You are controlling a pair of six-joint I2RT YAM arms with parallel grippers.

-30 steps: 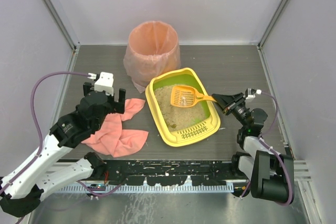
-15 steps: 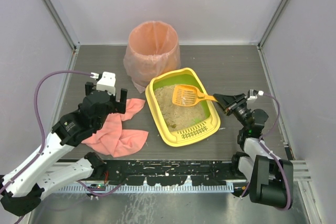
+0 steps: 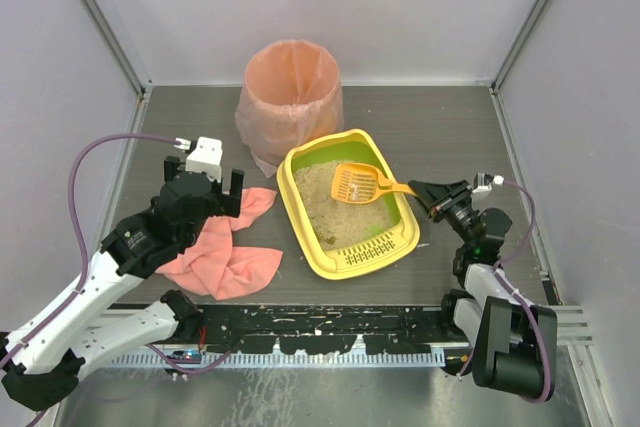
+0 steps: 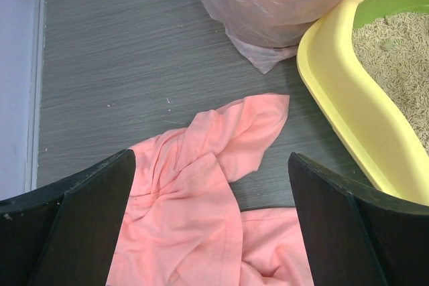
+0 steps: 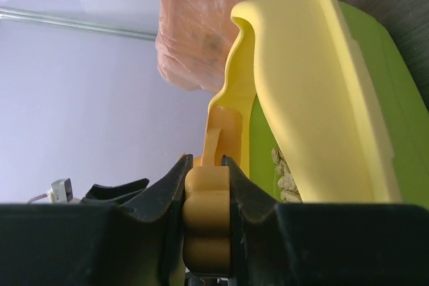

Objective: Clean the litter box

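— Where does the litter box point(image 3: 366, 258) stand?

— It stands in the middle of the table point(image 3: 440, 122), a little to the right, between the two arms. It is a shallow yellow tray, green inside. Its slotted grate is at the near end, toward the arm bases. Beige litter point(image 3: 325, 209) covers the bottom, and there is a small dark spot in it close to the grate.

— Is something in the box?

— Yes, an orange scoop point(image 3: 352, 183). Its slotted head is over the litter at the far end, and its handle goes out over the right rim. I cannot tell if the head touches the litter.

— Who holds the scoop?

— The right gripper point(image 3: 425, 193). It is just beside the right rim of the box. In the right wrist view, the two black fingers are pressed on both sides of the handle end, so it is closed on the scoop.

— And the left gripper point(image 3: 203, 179)?

— It is to the left of the box, above a pink cloth point(image 3: 225, 257), and its fingers are spread wide with nothing between them. The crumpled cloth lies on the table near the left wall of the box.

— What is behind the box?

— A tall round bin point(image 3: 292, 97) with a pink liner, just beside the far left corner of the box.
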